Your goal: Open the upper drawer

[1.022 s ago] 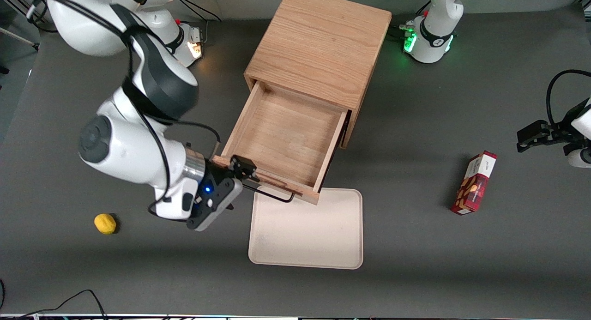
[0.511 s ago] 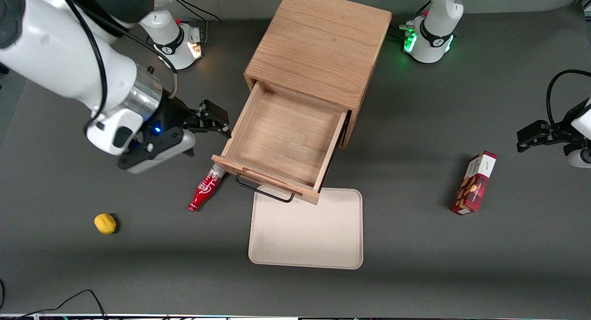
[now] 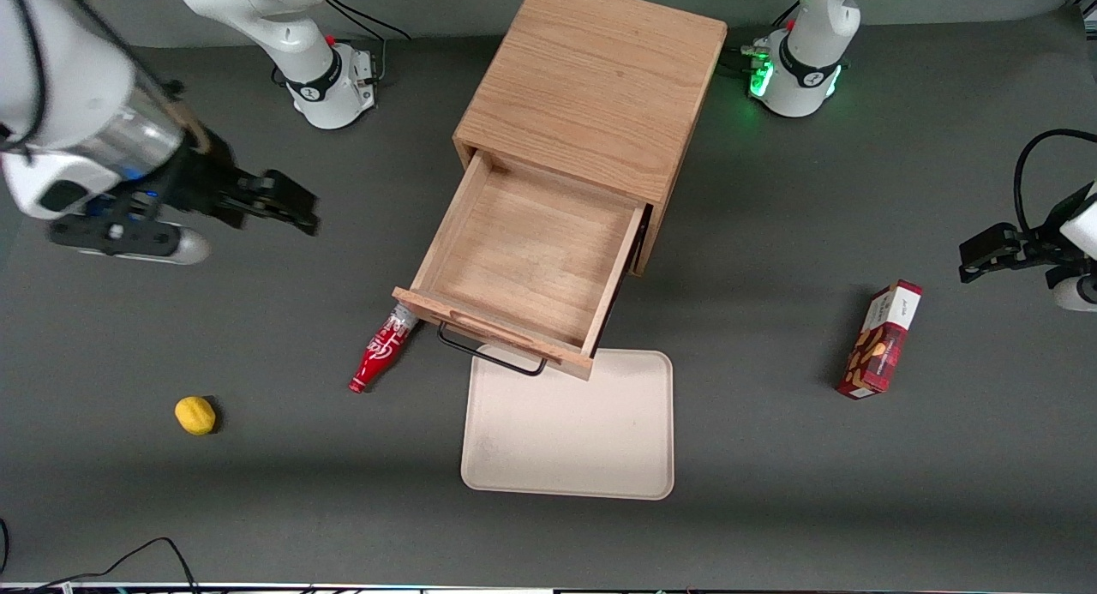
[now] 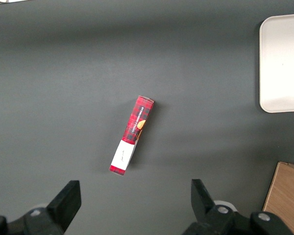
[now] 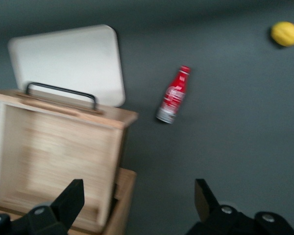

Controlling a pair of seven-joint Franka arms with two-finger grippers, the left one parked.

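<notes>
The upper drawer (image 3: pixel 527 260) of the wooden cabinet (image 3: pixel 591 88) stands pulled far out, its tray empty. Its thin black wire handle (image 3: pixel 490 357) hangs over the edge of the beige tray. The drawer also shows in the right wrist view (image 5: pixel 54 156), with the handle (image 5: pixel 61 90). My gripper (image 3: pixel 287 207) is open and empty, raised above the table well away from the drawer, toward the working arm's end. The lower drawer is hidden under the upper one.
A beige tray (image 3: pixel 567 440) lies in front of the drawer. A red bottle (image 3: pixel 381 351) lies beside the drawer's front corner. A yellow lemon (image 3: pixel 195 415) sits nearer the front camera. A red snack box (image 3: pixel 881 339) lies toward the parked arm's end.
My gripper has let go of the handle and moved up and away from the drawer toward the working arm's end. The red bottle, earlier hidden by the arm, now shows.
</notes>
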